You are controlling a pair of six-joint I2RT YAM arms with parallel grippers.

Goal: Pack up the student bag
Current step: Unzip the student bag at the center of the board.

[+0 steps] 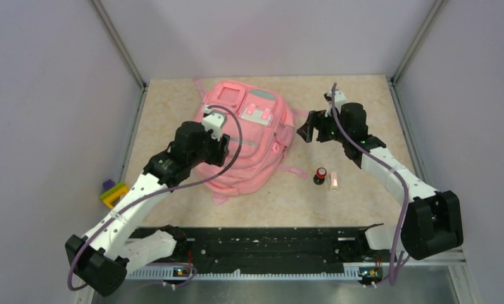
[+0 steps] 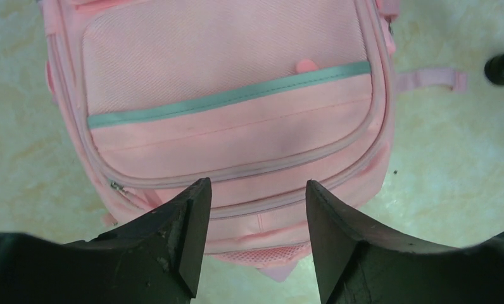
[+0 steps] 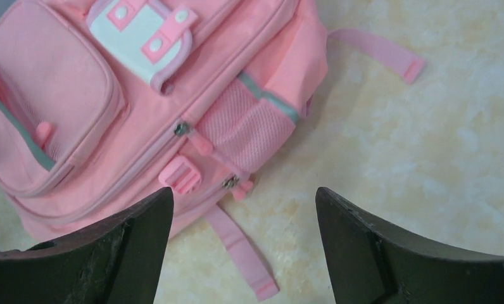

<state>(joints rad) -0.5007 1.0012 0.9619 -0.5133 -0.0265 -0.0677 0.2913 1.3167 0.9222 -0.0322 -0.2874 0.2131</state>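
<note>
Pink student bag (image 1: 246,142) lies face-up on the bench (image 1: 268,204), apparently zipped; left gripper (image 2: 257,187) above it and right gripper (image 3: 243,193) beside it hover open, empty, likely poised to unzip it.

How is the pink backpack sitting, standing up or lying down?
Lying down: the pink backpack rests flat on the table, front pockets and patch facing up.

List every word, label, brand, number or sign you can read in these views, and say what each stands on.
No text can be read in any view.
Patch on the bag: white and pink shapes only, no lettering shows.
Black-and-red item, pale block, yellow-and-purple item: too small to tell whether they carry any print.
</note>
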